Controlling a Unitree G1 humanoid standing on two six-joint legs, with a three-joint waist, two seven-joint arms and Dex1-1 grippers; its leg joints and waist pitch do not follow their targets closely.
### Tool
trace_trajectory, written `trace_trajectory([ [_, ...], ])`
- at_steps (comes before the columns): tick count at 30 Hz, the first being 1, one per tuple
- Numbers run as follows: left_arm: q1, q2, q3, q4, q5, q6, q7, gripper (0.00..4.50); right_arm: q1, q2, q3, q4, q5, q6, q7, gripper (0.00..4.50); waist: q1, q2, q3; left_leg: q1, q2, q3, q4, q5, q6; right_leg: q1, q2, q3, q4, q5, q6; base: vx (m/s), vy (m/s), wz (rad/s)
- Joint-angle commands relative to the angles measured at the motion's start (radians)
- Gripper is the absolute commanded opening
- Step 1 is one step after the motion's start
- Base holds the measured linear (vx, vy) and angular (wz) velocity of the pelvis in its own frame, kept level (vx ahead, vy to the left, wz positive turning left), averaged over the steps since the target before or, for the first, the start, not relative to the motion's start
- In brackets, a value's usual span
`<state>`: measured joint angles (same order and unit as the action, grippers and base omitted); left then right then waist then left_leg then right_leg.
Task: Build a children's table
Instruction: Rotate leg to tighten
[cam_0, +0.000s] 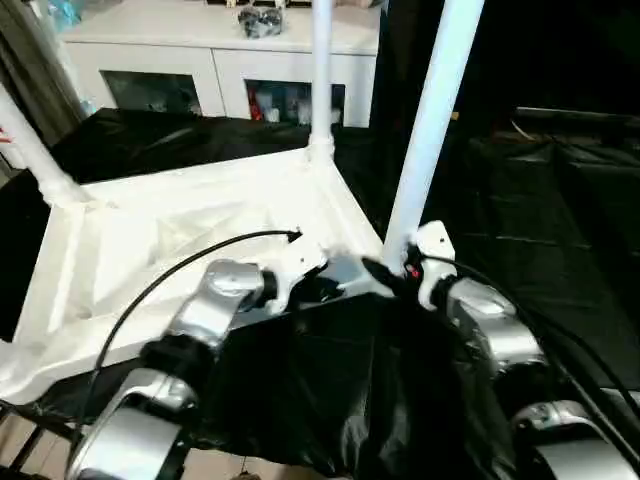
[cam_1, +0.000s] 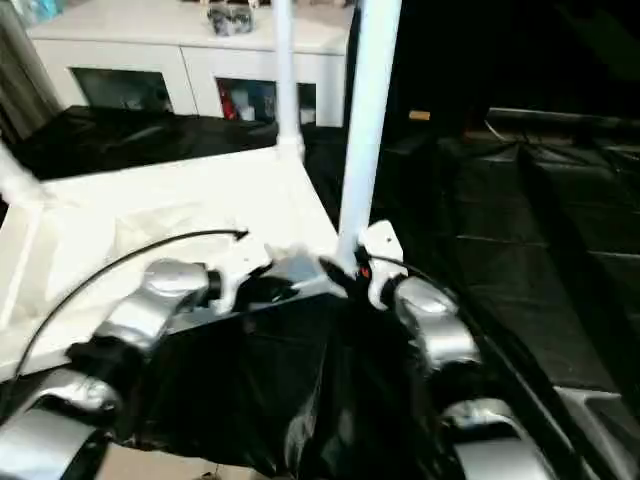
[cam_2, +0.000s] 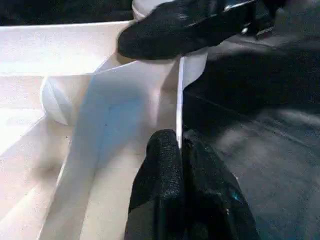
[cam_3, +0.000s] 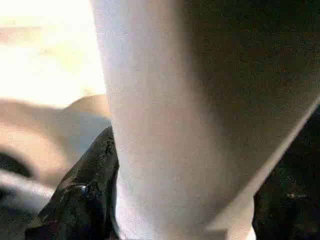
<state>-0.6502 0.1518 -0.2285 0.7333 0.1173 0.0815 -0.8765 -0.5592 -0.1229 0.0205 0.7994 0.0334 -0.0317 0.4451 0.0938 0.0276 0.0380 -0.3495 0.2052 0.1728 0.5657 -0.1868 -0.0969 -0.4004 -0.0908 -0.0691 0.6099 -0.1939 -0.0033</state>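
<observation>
Pinching tabletop (cam_0: 150, 240) rim, left pincer (cam_2: 181, 150) clenched, right pincer (cam_0: 395, 272) grasping leg (cam_0: 425, 130).

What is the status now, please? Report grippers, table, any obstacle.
Left gripper pinching tabletop rim. Right gripper around near leg at corner socket. Three legs upright. No obstacle visible.

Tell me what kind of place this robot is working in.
Probably an indoor room used as a workspace: a white cabinet with glass doors stands behind, black sheeting covers the work surfaces, and an upturned tabletop lies there with legs standing in it.
</observation>
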Motion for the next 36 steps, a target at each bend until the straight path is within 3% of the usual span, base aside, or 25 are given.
trace_trajectory([
  [1,-0.049,-0.078,0.023,-0.017,-0.026,-0.013,0.102,0.0,0.017,0.097,0.078,0.064,-0.042,0.008,-0.008,2.75,0.003,-0.011,-0.049,-0.006,0.015,-0.002,-0.066,-0.217,0.03,0.046,-0.051,0.04,-0.093,-0.303,-0.168,0.0,0.0,0.0],
  [3,-0.047,-0.082,0.019,-0.018,-0.026,-0.02,0.091,0.0,0.013,0.105,0.073,0.069,-0.037,-0.004,-0.008,2.75,0.003,-0.011,-0.051,-0.007,0.014,-0.001,-0.064,-0.209,0.041,0.047,-0.051,0.04,-0.089,-0.268,-0.178,0.0,0.0,0.0],
  [4,-0.046,-0.084,0.015,-0.015,-0.026,-0.029,0.083,0.0,0.008,0.111,0.068,0.078,-0.031,-0.014,-0.011,3.31,0.003,-0.01,-0.051,-0.008,0.014,-0.001,-0.064,-0.205,0.044,0.048,-0.051,0.04,-0.088,-0.258,-0.181,0.0,0.0,0.0],
  [7,-0.026,-0.07,-0.002,-0.038,-0.037,-0.048,0.018,0.0,0.008,0.105,0.057,0.068,0.002,-0.011,0.051,3.47,0.001,-0.008,-0.051,-0.009,0.015,-0.001,-0.064,-0.212,0.057,0.049,-0.05,0.039,-0.088,-0.25,-0.186,0.0,0.0,0.0],
  [11,-0.002,-0.037,-0.015,-0.069,-0.055,-0.056,-0.062,0.0,0.011,0.067,0.078,0.05,-0.012,-0.044,0.12,3.93,-0.001,-0.007,-0.052,-0.011,0.017,-0.002,-0.064,-0.206,0.061,0.051,-0.051,0.039,-0.085,-0.226,-0.196,0.0,0.0,0.0],
  [18,0.033,0.03,-0.025,-0.123,-0.091,-0.057,-0.217,0.0,0.037,-0.021,0.121,0.001,0.0,-0.094,0.34,3.93,0.003,-0.009,-0.055,-0.011,0.019,0.002,-0.056,-0.163,0.094,0.055,-0.05,0.038,-0.073,-0.131,-0.237,0.0,0.0,0.0],
  [24,0.05,0.089,-0.03,-0.15,-0.11,-0.04,-0.325,0.0,0.092,-0.109,0.162,-0.113,0.054,-0.074,0.602,3.93,0.011,-0.011,-0.054,-0.012,0.023,0.005,-0.053,-0.159,0.118,0.056,-0.046,0.037,-0.069,-0.105,-0.247,0.0,0.0,0.0],
  [27,0.059,0.11,-0.033,-0.166,-0.118,-0.031,-0.359,0.0,0.113,-0.144,0.179,-0.154,0.073,-0.053,0.704,3.93,0.018,-0.011,-0.054,-0.011,0.025,0.005,-0.053,-0.158,0.118,0.054,-0.049,0.038,-0.068,-0.11,-0.256,0.0,0.0,0.0],
  [36,0.072,0.146,-0.036,-0.191,-0.132,-0.007,-0.429,0.0,0.149,-0.197,0.221,-0.236,0.098,0.019,0.839,3.22,0.026,-0.012,-0.054,-0.01,0.024,0.004,-0.054,-0.158,0.106,0.053,-0.049,0.037,-0.071,-0.14,-0.244,0.0,0.0,0.0],
])
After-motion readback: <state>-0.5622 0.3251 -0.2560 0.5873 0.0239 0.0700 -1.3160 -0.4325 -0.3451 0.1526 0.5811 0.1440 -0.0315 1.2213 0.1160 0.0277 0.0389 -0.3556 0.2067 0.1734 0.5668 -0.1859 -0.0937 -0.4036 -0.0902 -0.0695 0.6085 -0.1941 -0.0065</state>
